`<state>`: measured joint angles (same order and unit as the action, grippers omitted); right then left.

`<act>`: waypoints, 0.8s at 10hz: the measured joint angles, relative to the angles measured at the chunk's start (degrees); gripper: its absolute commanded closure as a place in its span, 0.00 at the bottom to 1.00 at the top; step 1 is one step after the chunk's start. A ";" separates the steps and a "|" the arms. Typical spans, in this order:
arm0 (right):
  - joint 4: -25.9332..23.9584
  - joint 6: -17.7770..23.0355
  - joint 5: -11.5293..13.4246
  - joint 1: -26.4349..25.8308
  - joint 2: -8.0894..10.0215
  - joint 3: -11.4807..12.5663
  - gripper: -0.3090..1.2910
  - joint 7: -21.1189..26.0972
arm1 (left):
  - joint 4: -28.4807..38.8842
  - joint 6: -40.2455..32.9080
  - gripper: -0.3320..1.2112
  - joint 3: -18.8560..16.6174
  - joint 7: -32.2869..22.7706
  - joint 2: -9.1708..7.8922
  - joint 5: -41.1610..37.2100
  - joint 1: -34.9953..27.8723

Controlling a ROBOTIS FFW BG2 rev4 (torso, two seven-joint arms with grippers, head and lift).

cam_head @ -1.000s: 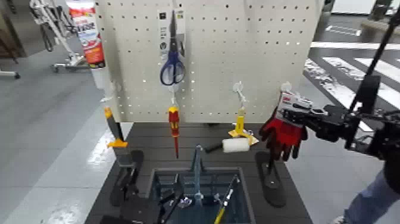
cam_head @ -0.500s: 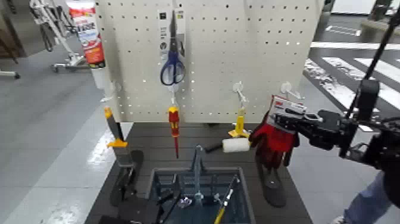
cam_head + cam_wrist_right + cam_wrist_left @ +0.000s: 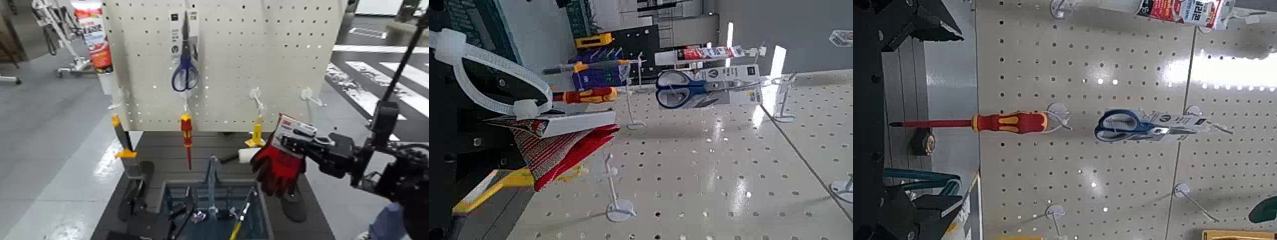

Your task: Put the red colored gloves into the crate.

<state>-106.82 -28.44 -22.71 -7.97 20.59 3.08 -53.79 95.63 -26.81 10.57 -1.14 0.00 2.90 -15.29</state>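
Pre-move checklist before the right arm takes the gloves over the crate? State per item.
1. Right hand shut on the gloves, gripping the card end: ok.
2. Gloves off the empty peg: ok.
3. Gloves above the crate: not ok, they hang off its right edge.
4. Drop zone: right compartment holds a yellow-handled tool; room left: cannot tell.
5. Path past the crate's centre handle: ok, gloves stay to its right.
6. Left hand out of the way: cannot tell, not in view.

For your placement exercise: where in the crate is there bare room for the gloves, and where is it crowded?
The crate is crowded: tools lie on both sides of its handle divider. The barest patch is the right compartment's far corner, beside the yellow-handled tool, below the red colored gloves held by the right gripper.
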 measured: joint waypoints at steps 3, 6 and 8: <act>-0.48 -0.14 -5.07 1.88 -1.31 -3.32 0.86 1.69 | 0.00 0.08 0.31 0.20 0.00 0.00 0.00 0.02; 1.07 0.10 -7.61 3.15 -2.09 -6.77 0.86 1.95 | 0.00 0.18 0.31 0.52 -0.09 0.00 0.00 0.09; 2.63 0.79 -8.37 3.20 -2.41 -8.71 0.86 1.80 | 0.00 0.24 0.31 0.76 -0.09 0.00 0.00 0.17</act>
<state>-104.19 -27.65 -31.08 -4.77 18.18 -5.63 -52.00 95.63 -26.57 11.33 -1.23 0.00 2.90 -15.12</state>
